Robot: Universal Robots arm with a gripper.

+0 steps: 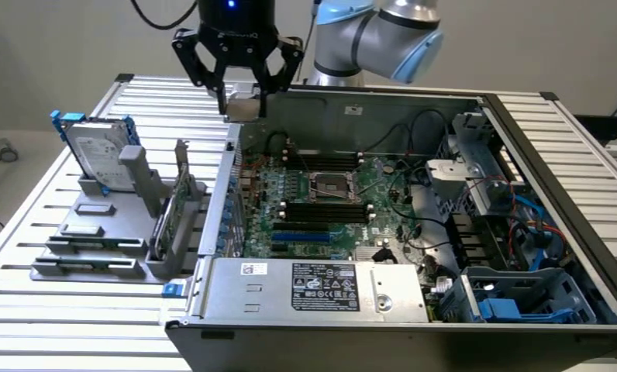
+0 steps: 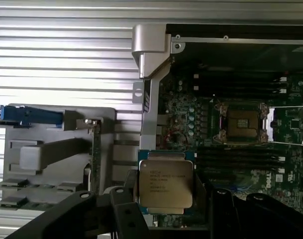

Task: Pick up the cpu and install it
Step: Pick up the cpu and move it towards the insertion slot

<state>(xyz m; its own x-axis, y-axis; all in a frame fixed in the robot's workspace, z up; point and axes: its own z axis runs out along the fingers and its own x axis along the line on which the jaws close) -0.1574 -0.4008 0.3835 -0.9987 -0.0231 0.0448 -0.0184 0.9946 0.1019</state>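
Observation:
The cpu (image 2: 165, 183), a thin square chip with a shiny silver top, sits between the dark fingers (image 2: 122, 209) of my gripper (image 2: 166, 201). In the exterior view the gripper (image 1: 243, 105) hangs in the air above the far corner of the open computer case (image 1: 412, 97), on the exterior view's left, shut on the cpu (image 1: 244, 108). The dark metal-framed socket (image 1: 329, 186) lies open in the middle of the green motherboard, below and to the exterior view's right of the gripper. In the wrist view the socket (image 2: 241, 123) shows its bare contact field.
A silver hard drive with blue rails (image 1: 97, 151) stands upright in a grey holder (image 1: 91, 248) at the exterior view's left. A card (image 1: 174, 209) stands beside the case wall. Inside the case are memory slots (image 1: 327, 213), cables (image 1: 432, 225) and a power supply (image 1: 319, 291).

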